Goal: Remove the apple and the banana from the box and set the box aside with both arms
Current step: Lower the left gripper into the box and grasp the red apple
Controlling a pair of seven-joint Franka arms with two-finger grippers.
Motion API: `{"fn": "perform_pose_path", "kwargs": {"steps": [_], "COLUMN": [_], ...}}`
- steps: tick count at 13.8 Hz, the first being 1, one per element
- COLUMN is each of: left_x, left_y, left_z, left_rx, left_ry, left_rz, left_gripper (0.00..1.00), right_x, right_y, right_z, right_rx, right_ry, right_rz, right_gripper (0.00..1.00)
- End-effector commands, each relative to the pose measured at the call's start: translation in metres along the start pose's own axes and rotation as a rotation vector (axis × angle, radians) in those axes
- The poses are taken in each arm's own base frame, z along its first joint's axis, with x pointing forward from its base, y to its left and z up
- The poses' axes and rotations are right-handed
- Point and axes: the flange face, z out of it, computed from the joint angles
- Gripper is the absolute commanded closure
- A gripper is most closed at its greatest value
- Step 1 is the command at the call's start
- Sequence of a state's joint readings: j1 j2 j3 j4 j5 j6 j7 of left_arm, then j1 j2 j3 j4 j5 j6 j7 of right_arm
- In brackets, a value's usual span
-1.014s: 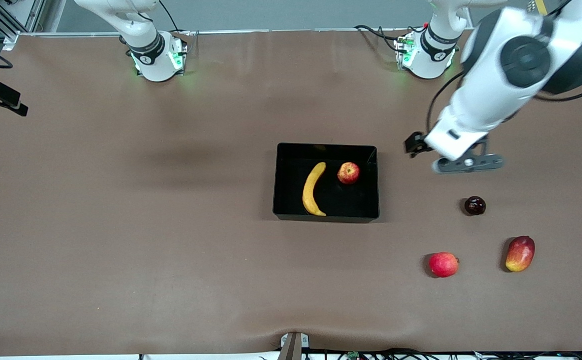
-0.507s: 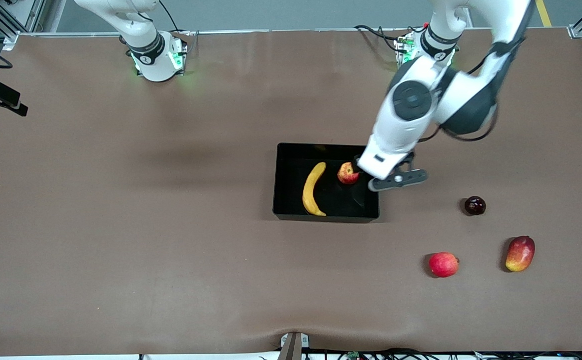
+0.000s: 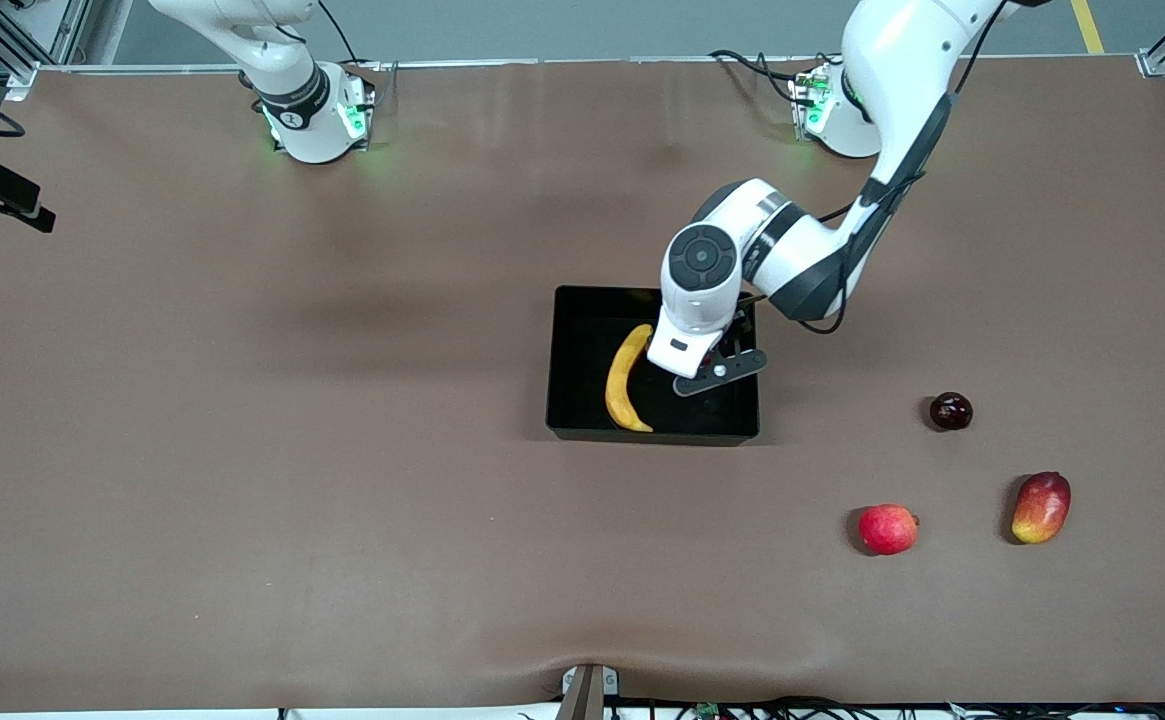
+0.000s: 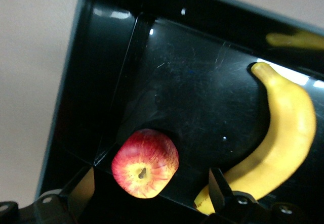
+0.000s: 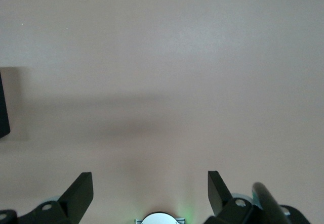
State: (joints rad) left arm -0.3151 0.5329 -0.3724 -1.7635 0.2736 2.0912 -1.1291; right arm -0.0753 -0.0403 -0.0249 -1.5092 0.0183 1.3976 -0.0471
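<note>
The black box [image 3: 553, 362] sits mid-table with the yellow banana [image 3: 624, 380] lying in it. In the front view the left arm's hand covers the apple. My left gripper [image 3: 712, 368] hangs over the box, beside the banana. The left wrist view looks down into the box [image 4: 192, 82]: the red and yellow apple [image 4: 145, 163] rests on its floor between my open left gripper's [image 4: 151, 183] fingers, untouched, with the banana [image 4: 283, 133] beside it. My right gripper [image 5: 149, 179] is open over bare brown table, holding nothing; that arm waits by its base [image 3: 307, 110].
Three loose fruits lie on the table toward the left arm's end: a dark plum [image 3: 950, 411], a red round fruit [image 3: 887, 528] and a red-yellow mango [image 3: 1040, 507], the last two nearer the front camera than the box. A black corner [image 5: 2, 107] shows in the right wrist view.
The left arm has swung from the left arm's end of the table to over the box, lowering its open gripper around the apple. The right arm and all fruits stayed put.
</note>
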Motion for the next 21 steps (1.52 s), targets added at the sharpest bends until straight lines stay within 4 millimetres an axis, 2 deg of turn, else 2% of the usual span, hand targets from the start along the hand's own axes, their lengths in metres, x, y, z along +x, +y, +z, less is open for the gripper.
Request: {"fn": "perform_pose_path", "kwargs": {"steps": [1,6,11,12,14,16,17,18,21], "left_x": [-0.003,-0.007,-0.011,-0.011,-0.009,-0.006,-0.004,-0.001,0.028], "left_y": [0.000,0.003,0.008,0.009,0.009,0.008,0.008,0.008,-0.001], "left_z": [0.015,0.055,0.069,0.068,0.064,0.057,0.046,0.033,-0.033], "left_rx": [0.034,0.069,0.078,0.077,0.072,0.070,0.058,0.051,0.076], "left_ry": [0.037,0.039,0.028,0.029,0.030,0.037,0.050,0.064,0.085], "left_rz": [-0.030,-0.060,-0.105,-0.106,-0.109,-0.108,-0.108,-0.108,-0.119], "left_gripper": [0.00,0.00,0.00,0.07,0.60,0.93,1.00,1.00,1.00], "right_x": [0.000,0.000,0.000,0.000,0.000,0.000,0.000,0.000,0.000], "right_y": [0.004,0.004,0.004,0.004,0.004,0.004,0.004,0.004,0.005], "right_z": [-0.002,-0.002,-0.002,-0.002,-0.002,-0.002,-0.002,-0.002,-0.002], "right_rx": [-0.004,-0.004,-0.004,-0.004,-0.004,-0.004,-0.004,-0.004,-0.004], "right_ry": [-0.002,-0.002,-0.002,-0.002,-0.002,-0.002,-0.002,-0.002,-0.002], "right_rz": [0.001,0.001,0.001,0.001,0.001,0.001,0.001,0.001,0.003], "right_gripper": [0.00,0.00,0.00,0.00,0.00,0.00,0.00,0.00,0.00]}}
